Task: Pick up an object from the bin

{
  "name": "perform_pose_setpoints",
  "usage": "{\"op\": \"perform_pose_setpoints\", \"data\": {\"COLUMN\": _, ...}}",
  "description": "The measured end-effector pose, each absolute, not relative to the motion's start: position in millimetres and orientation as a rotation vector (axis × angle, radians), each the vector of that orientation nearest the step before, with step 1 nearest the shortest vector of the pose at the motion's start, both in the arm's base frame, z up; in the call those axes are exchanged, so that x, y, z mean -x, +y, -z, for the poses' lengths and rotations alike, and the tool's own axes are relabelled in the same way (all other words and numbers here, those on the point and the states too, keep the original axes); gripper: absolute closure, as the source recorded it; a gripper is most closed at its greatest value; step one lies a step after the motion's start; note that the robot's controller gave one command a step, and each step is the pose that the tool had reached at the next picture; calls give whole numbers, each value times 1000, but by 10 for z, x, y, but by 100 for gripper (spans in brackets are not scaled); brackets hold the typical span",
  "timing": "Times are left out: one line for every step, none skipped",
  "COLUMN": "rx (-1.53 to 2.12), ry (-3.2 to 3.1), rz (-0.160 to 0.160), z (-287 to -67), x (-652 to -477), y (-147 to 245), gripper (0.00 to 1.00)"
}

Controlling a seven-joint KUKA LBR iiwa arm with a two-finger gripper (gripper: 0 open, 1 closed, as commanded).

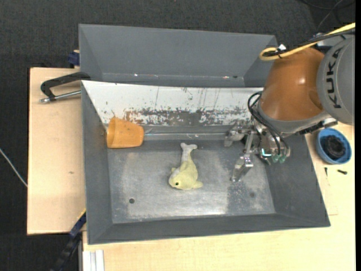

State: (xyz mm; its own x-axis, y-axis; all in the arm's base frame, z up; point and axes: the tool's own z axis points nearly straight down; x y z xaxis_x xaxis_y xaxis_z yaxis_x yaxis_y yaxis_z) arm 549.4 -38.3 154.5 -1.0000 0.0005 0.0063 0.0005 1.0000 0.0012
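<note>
KUKA arm's gripper [243, 164] is hovering low over bare floor at the right of the bin [169, 208]; whether it's spread or pinched can't be told from this angle; a yellow toy whale [185, 175] is lying mid-bin, near its left, well apart from an orange cup [125, 133] at back-left; whale prob. soft, light, squashy; best gripped across the body, not the thin tail.

The arm [293, 92], under its orange cover, reaches in from the right, wrist bent down, pincer [242, 164] hanging low and tilted leftward.
</note>
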Motion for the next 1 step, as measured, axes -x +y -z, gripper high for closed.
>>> {"op": "perform_pose_setpoints", "data": {"rx": -428, "ry": -3119, "rz": 1, "z": -716, "x": -4975, "y": 159, "gripper": 0}}
